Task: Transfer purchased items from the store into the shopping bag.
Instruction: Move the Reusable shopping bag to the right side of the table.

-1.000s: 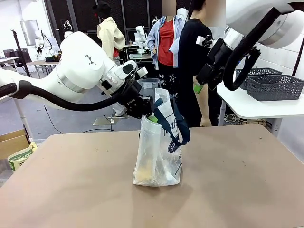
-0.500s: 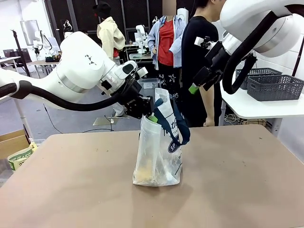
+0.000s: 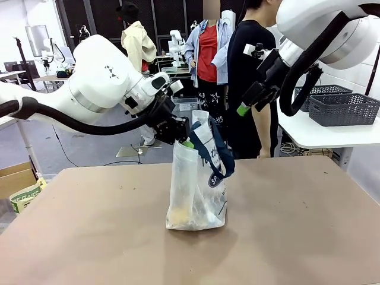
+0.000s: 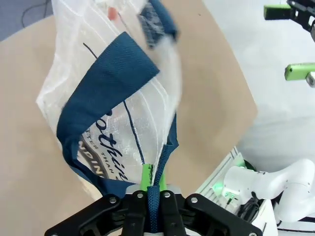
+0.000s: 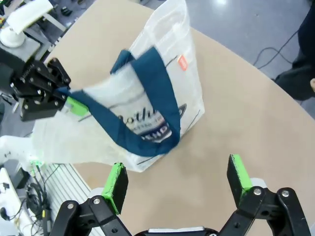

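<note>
The shopping bag (image 3: 196, 196), clear plastic with navy straps, stands upright mid-table. Something yellow (image 3: 180, 211) lies at its bottom, seen through the plastic. My left gripper (image 3: 184, 141) is shut on a navy strap (image 4: 153, 196) at the bag's top left edge and holds it up; the right wrist view shows this grip (image 5: 69, 101) from above. My right gripper (image 3: 244, 107) hangs high to the bag's right, open and empty, with its green pads (image 5: 115, 187) wide apart. The store (image 3: 344, 108), a dark grey lattice basket, rests on a white side table at the right.
A second grey basket (image 3: 323, 90) stands behind the first on the side table (image 3: 320, 133). A person in black (image 3: 246, 77) stands beyond the far edge. A cardboard box (image 3: 18, 178) sits on the floor at the left. Bare brown tabletop (image 3: 297, 225) surrounds the bag.
My left gripper has lifted the strap slightly, drawing the bag a little taller. The right gripper has shifted a little to the left and stays open. The person has stepped to the right.
</note>
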You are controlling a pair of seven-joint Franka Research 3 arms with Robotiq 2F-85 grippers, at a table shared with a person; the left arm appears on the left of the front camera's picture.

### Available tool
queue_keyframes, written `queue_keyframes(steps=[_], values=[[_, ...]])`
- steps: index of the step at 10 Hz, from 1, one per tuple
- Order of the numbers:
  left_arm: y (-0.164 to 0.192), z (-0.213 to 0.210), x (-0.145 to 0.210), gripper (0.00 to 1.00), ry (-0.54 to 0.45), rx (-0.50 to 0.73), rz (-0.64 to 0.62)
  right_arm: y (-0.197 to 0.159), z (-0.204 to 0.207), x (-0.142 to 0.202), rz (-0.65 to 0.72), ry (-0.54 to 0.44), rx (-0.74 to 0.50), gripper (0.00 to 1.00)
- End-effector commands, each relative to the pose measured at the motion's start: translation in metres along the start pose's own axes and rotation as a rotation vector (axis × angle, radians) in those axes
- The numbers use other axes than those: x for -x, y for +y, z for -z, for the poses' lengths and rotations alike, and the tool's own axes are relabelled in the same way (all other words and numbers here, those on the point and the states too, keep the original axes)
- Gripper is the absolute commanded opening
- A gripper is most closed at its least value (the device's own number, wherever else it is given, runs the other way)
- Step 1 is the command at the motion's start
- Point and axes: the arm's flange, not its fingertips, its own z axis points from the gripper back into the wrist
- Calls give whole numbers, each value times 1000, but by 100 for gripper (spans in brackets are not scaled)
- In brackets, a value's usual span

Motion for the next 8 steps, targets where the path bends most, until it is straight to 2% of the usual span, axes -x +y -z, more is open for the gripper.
queue_keyframes(steps=[1,3,5,8], values=[[1,-30,-26,0,8,-85,42,-1,-1,3,-3,17,5,100],[8,-54,-45,0,27,-162,70,-1,-1,3,-3,17,5,100],[22,-70,-55,0,88,-221,116,-1,-1,3,-3,17,5,100],[59,-100,-59,0,139,-408,218,-1,-1,3,-3,17,5,100]])
